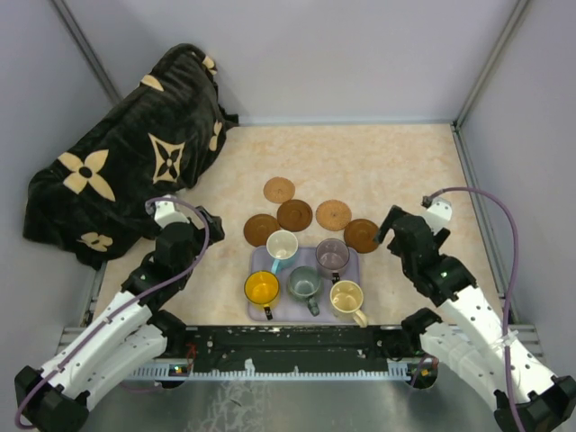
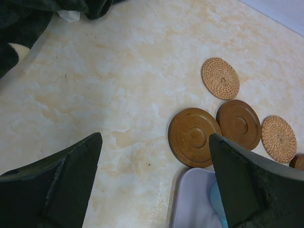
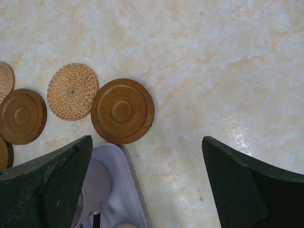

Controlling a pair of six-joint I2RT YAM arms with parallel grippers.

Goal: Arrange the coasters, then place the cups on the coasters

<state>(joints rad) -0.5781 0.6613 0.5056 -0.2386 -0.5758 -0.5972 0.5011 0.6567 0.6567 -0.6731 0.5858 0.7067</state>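
- A black blanket (image 1: 117,153) with tan flower motifs lies bunched at the far left of the beige marbled table (image 1: 378,162).
- The left gripper (image 1: 184,214) hovers over bare table just right of the blanket. Its fingers are spread wide and hold nothing.
- The five coasters sit in a loose cluster just beyond the tray.
  - The leftmost dark wooden coaster (image 1: 261,229) lies at the tray's far-left corner.
  - A woven tan coaster (image 1: 279,190) lies farthest back.
  - A second dark wooden coaster (image 1: 294,215) lies between them and touches the leftmost one.
  - A second woven tan coaster (image 1: 333,214) lies to its right.
  - A third dark wooden coaster (image 1: 362,235) touches that woven one and lies at the tray's far-right corner.
- The lavender tray (image 1: 306,258) lies centred near the front edge, with all five cups upright on it and no cup on a coaster.
  - In the far row stand the white-and-blue cup (image 1: 282,245) and the translucent purple-grey cup (image 1: 332,256).
  - In the near row stand the yellow-orange cup (image 1: 262,289), the grey-green cup (image 1: 304,284) and the cream-yellow cup (image 1: 346,297).
- The right gripper (image 1: 402,220) hovers just right of the rightmost coaster. Its fingers are wide apart and empty.
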